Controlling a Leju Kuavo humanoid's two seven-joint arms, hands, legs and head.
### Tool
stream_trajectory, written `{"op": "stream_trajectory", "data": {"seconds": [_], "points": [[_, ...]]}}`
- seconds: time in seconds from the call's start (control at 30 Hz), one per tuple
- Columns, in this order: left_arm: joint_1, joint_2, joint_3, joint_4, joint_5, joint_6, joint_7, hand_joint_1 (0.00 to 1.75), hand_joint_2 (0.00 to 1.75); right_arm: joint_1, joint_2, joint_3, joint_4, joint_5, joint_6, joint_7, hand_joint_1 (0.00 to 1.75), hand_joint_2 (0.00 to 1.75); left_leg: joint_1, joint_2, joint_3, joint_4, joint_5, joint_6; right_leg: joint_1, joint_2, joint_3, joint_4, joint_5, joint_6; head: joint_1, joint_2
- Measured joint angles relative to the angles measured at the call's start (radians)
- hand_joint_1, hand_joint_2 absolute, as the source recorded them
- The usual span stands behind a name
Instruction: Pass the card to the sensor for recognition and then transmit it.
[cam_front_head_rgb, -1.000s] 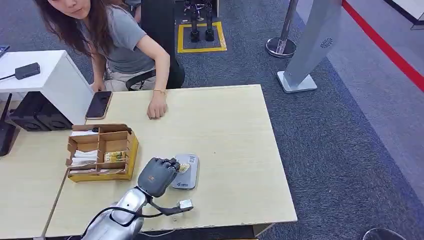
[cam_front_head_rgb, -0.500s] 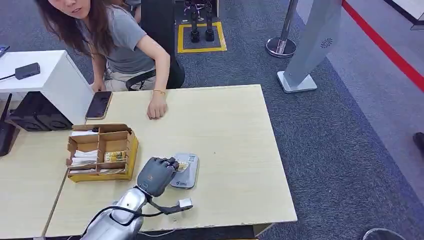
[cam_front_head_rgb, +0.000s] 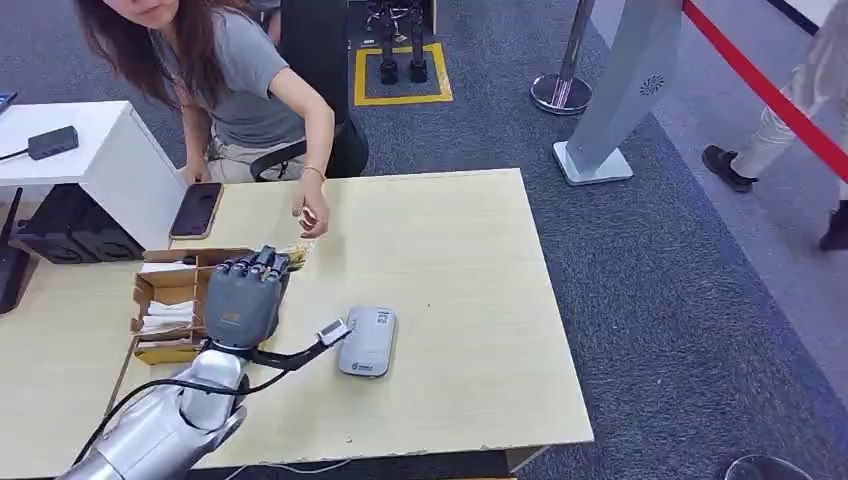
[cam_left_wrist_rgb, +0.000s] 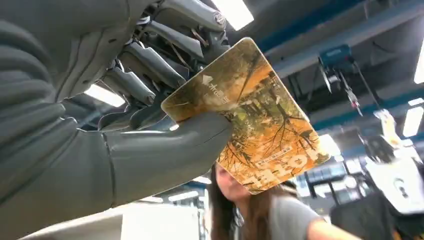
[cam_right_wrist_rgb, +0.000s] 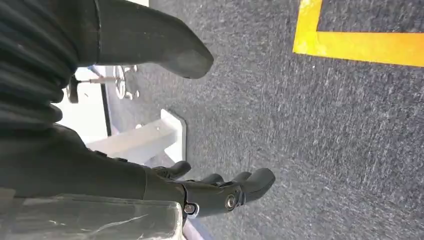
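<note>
card (cam_left_wrist_rgb: 250, 117) was pinched in your left hand (cam_front_head_rgb: 242, 300), thumb (cam_left_wrist_rgb: 165, 155) on one face and fingers (cam_left_wrist_rgb: 150, 65) behind the other. in the head view you had that hand raised over the table (cam_front_head_rgb: 450, 260), just beside the cardboard organizer (cam_front_head_rgb: 165, 300), with the card's edge poking out past the fingertips toward the person's hand (cam_front_head_rgb: 312, 215). their hand sat near the card, slightly off the table, not touching it as far as i could tell

sensor (cam_front_head_rgb: 368, 341) lay flat on the table, well apart from the card, nothing on it. judging from that, you were on the handover leg

right hand (cam_right_wrist_rgb: 220, 192) hung by the floor, fingers open and extended, holding nothing

risks as i read them:
- grip covered only one corner of the card; most of it hung free. a thin slick card could pivot or slide out if the wrist twisted on the way over
- the card faced back toward the wrist camera, so the person may have to grab from an awkward angle; letting go before they had a firm hold would drop it onto the table or into the organizer
- reaching further could put the fingertips into the person's hand
- whether the read registered, i couldn't tell from the pictures
</note>
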Motion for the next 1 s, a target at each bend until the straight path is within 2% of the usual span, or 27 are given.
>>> {"op": "stream_trajectory", "data": {"seconds": [0.07, 0.3, 0.7, 1.0], "points": [[0.0, 0.039, 0.0, -0.03, 0.0, 0.0, 0.002, 1.75, 1.75, 0.0, 0.0, 0.001, 0.0, 0.0, 0.0, 0.002, 0.0, 1.75, 0.0, -0.001, 0.0, 0.0, 0.0, 0.0, 0.0, -0.001, 0.0, 0.0, 0.0, 0.0, 0.0, 0.0], [0.012, 0.129, 0.027, -0.047, 0.0, 0.0, 0.002, 1.75, 1.75, 0.0, 0.0, 0.003, 0.0, 0.011, 0.0, 0.003, 0.0, 1.75, 0.0, -0.001, 0.0, 0.0, 0.0, 0.0, 0.0, -0.001, 0.0, 0.0, 0.0, 0.0, 0.0, 0.0], [0.039, 0.203, 0.093, -0.047, 0.0, 0.0, 0.002, 1.75, 1.75, -0.001, 0.0, 0.004, 0.0, 0.013, 0.001, 0.003, 0.0, 1.75, 0.0, -0.001, 0.0, 0.0, 0.0, 0.0, 0.0, -0.001, 0.0, 0.0, 0.0, 0.0, 0.0, 0.0], [0.041, 0.212, 0.115, -0.047, 0.0, 0.0, 0.002, 1.75, 1.75, -0.001, 0.0, 0.004, 0.0, 0.013, 0.003, 0.002, 0.0, 1.75, 0.0, -0.001, 0.0, 0.0, 0.0, 0.0, 0.0, -0.001, 0.0, 0.0, 0.0, 0.0, 0.0, 0.0]]}}
